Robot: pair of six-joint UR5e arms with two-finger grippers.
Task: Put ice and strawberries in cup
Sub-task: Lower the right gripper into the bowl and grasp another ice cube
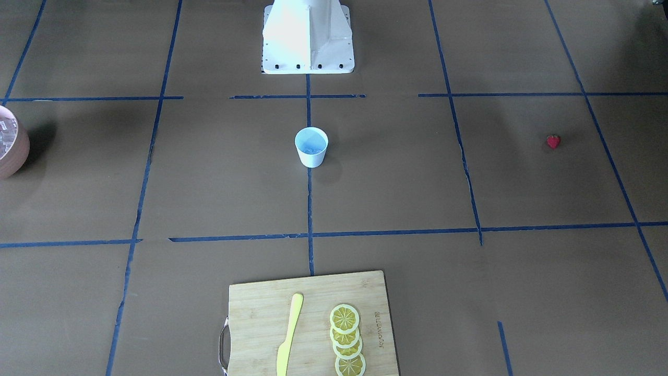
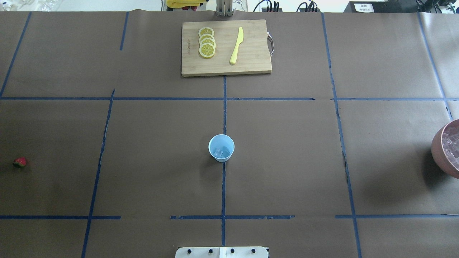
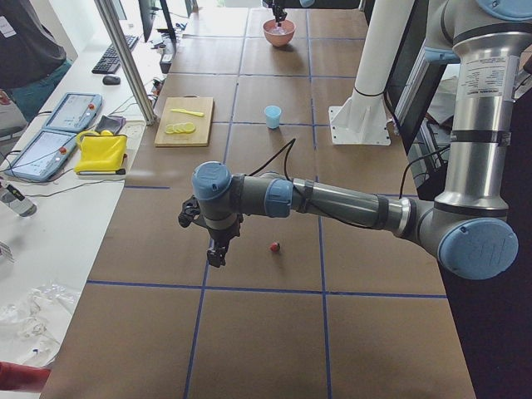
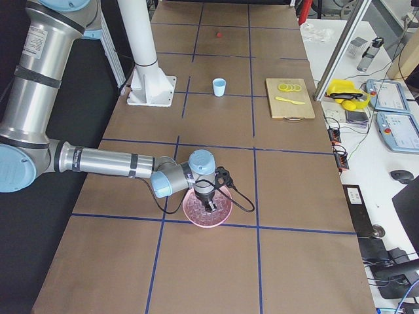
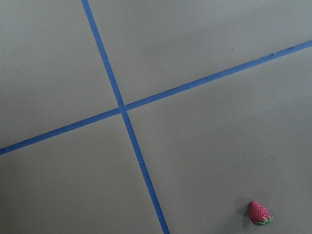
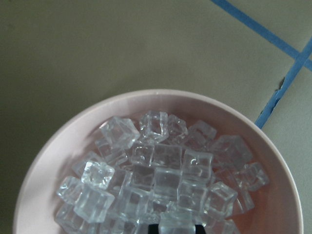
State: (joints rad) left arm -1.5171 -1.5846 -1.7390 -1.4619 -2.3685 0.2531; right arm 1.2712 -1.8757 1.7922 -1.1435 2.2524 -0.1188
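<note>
The white cup (image 2: pixel 221 148) with a light-blue inside stands at the table's middle, with a few ice cubes (image 2: pixel 222 153) in it; it also shows in the front view (image 1: pixel 311 147). The red strawberry (image 2: pixel 19 162) lies alone at the far left, and low right in the left wrist view (image 5: pixel 258 213). My left gripper (image 3: pixel 216 252) hangs beside it; I cannot tell its state. My right gripper (image 6: pixel 176 229) is down in the pinkish bowl (image 6: pixel 44 165) of ice (image 6: pixel 161 175), its dark fingertips (image 6: pixel 155 228) closed against a cube.
A wooden cutting board (image 2: pixel 226 48) at the far side holds lemon slices (image 2: pixel 207 46) and a yellow knife (image 2: pixel 236 46). The bowl (image 2: pixel 438 148) sits at the right table edge. The robot base (image 1: pixel 308 39) stands in front of the cup. Blue tape lines cross the brown table.
</note>
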